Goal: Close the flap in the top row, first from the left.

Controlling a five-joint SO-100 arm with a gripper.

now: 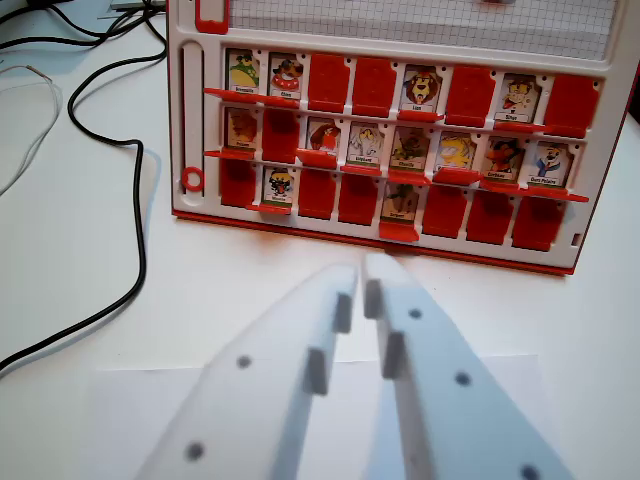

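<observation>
Nearest the camera, the white gripper (362,272) is seen low in the wrist view, its two jaws brought almost together at the tips with only a thin gap between them, and nothing is held. It hangs over a bare white table (80,300), short of the red and white game board (390,140) and roughly in line with the board's bottom row, a little to the wrist view's left of centre. The board is seen lying beyond the tips, with three rows of small windows; some show cartoon picture cards with their red flaps folded down, others are covered in plain red. The flap named in the task (242,72), in the top row at the wrist view's far left, is still open, its card in plain sight, and it lies well apart from the gripper, up and to the left. The step in hand is judged to be the approach, since no contact has been made. The next move is judged to call for the tips to be carried forward and leftward to that far corner, then set under the flap's edge so it can be tipped over its card. A black cable (140,200) and a thin white wire (40,110) are seen trailing across the table at the wrist view's left, clear of that path. Little of the room beyond is shown.
</observation>
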